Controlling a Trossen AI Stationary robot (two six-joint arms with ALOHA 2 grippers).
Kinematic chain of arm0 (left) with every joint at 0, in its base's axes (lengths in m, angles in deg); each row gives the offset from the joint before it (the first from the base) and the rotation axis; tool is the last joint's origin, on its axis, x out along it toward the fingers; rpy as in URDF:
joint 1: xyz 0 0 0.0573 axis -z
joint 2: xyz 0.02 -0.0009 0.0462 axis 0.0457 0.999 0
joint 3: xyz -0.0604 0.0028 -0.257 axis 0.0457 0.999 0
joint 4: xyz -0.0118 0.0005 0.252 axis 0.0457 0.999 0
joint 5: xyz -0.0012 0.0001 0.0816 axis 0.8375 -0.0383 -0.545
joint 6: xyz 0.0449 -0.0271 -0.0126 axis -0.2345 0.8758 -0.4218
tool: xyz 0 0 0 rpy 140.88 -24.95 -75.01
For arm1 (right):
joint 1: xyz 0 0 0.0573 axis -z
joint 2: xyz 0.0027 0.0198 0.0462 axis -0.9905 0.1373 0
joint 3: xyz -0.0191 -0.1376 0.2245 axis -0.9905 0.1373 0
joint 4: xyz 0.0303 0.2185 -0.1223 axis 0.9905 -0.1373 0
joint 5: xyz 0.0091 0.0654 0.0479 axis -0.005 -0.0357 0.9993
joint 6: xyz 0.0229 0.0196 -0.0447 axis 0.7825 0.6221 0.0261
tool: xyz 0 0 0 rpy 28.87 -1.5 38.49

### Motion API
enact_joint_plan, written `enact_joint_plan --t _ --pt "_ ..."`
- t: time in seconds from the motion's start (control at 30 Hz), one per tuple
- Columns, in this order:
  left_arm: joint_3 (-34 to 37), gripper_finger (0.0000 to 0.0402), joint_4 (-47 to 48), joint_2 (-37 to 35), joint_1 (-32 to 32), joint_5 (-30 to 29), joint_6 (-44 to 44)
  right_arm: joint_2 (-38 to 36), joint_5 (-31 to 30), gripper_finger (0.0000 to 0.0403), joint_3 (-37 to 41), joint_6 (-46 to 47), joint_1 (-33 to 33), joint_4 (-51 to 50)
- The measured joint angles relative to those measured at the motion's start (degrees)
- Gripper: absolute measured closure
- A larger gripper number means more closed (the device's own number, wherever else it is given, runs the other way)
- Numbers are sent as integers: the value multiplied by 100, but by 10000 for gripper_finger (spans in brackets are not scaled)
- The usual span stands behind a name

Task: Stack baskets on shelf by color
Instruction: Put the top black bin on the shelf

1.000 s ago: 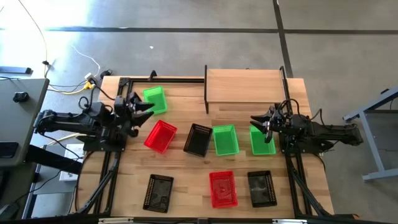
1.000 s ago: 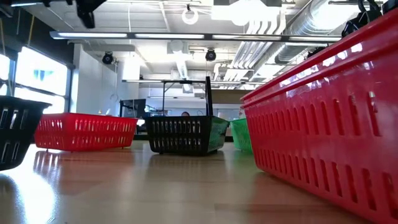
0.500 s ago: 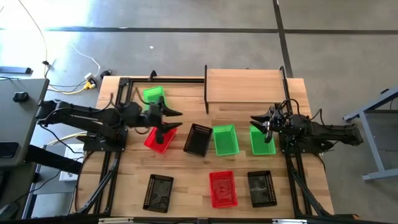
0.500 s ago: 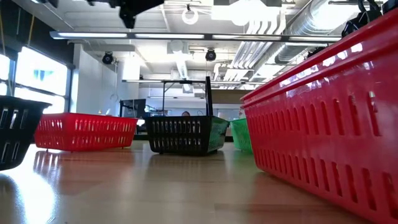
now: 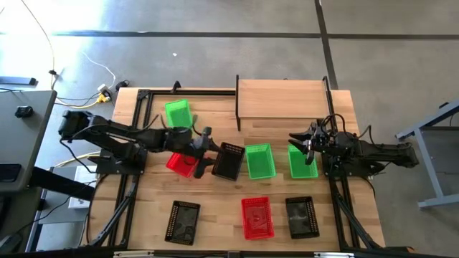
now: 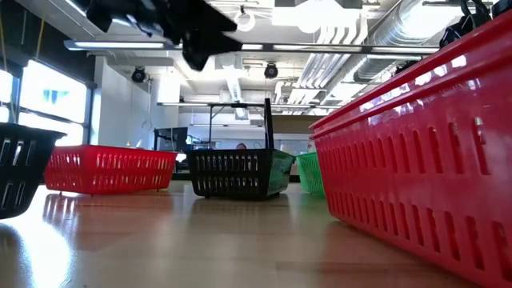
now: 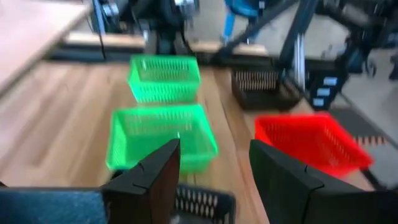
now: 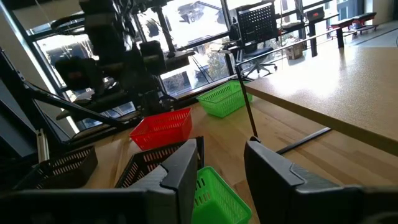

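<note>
Left pincer [image 5: 209, 149] open above red basket [image 5: 181, 163], beside black basket [image 5: 229, 160].

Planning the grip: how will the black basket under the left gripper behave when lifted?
The black basket looks like thin perforated plastic, so probably light and fairly stiff. Its slotted walls may flex slightly when pinched. Open left gripper hovers near its rim.

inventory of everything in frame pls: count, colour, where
Perforated plastic green baskets: 3, green; one back left, two middle right.
Perforated plastic red baskets: 2 visible, red; one front centre, one partly under left arm.
Perforated plastic black baskets: 3, black; one centre, two in front.
Light-wood shelf: 1, back right.
Wooden table: 1.
Left claw: open, above the red/black pair.
Right claw: open, over rightmost green basket.
</note>
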Motion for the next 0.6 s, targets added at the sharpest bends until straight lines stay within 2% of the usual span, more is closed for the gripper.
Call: enact_joint_plan --t 0.23,0.6 --pt "0 220 422 614 230 4 -220 -1 0 284 0 0 0 2" --pt "-2 220 406 1464 487 -5 -412 -1 -1 284 0 0 1 0"
